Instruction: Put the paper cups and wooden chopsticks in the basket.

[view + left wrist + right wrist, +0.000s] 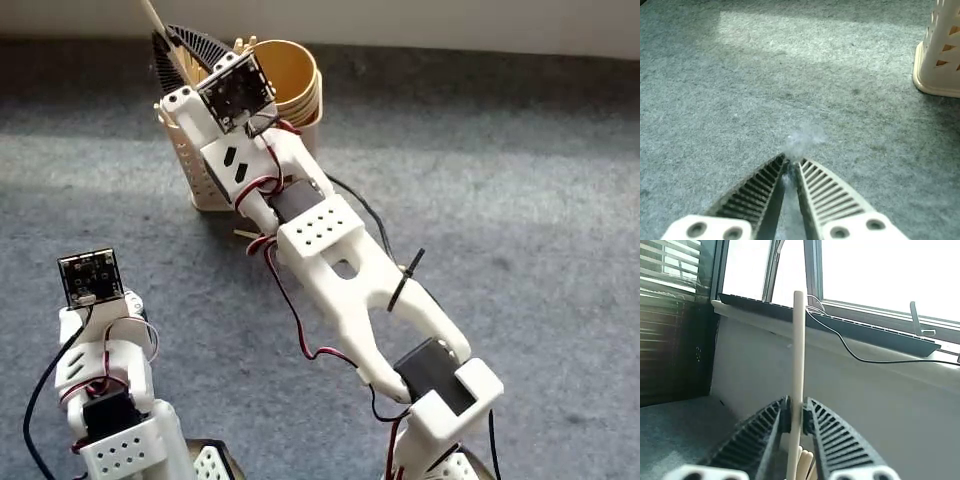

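Observation:
A cream slotted basket [203, 178] stands on the grey carpet at the back; its corner [940, 60] also shows in the left wrist view. Stacked tan paper cups [293, 75] stick out of its top, with chopstick ends [243, 44] beside them. My right gripper [172, 48] hovers over the basket's mouth, shut on a pale wooden chopstick [798, 355] that points upward [155, 18] past its tips [796, 412]. More chopstick ends [805, 460] show below it. My left gripper [790, 162] hangs low over bare carpet at the front left, shut on nothing.
A short wooden piece [245, 235] lies on the carpet at the basket's foot, under the right arm [340, 270]. The left arm's wrist [95, 300] stands near the front left edge. A wall, window sill [840, 325] and cable lie behind the basket.

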Controlling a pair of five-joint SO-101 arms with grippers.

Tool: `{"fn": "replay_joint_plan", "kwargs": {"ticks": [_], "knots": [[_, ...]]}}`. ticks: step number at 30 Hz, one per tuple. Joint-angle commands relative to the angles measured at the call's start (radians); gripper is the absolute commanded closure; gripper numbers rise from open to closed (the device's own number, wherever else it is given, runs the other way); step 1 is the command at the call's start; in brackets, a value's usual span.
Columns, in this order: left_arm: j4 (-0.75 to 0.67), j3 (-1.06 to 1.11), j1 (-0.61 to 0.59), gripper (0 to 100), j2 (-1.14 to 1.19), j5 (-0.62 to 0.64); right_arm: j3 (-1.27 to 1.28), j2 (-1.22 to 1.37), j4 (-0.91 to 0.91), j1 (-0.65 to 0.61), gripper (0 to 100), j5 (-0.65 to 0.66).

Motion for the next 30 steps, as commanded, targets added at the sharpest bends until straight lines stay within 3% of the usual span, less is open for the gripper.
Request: {"fn": "replay_joint_plan", "kwargs": {"ticks": [1,10,22,30], "knots": [[-0.018,0.019,0.016,98,-0.015,-0.009,-0.007,-0.012,0.027,0.008,89.5,-0.011],[-0.018,0.019,0.016,98,-0.015,-0.009,-0.007,-0.102,0.174,0.007,89.6,-0.011],[-0.018,0.019,0.016,98,-0.015,-0.009,-0.005,-0.423,0.799,-0.047,89.6,-0.005],[-0.018,0.019,0.016,98,-0.015,-0.009,-0.005,-0.458,1.079,-0.047,89.6,-0.003]]}}
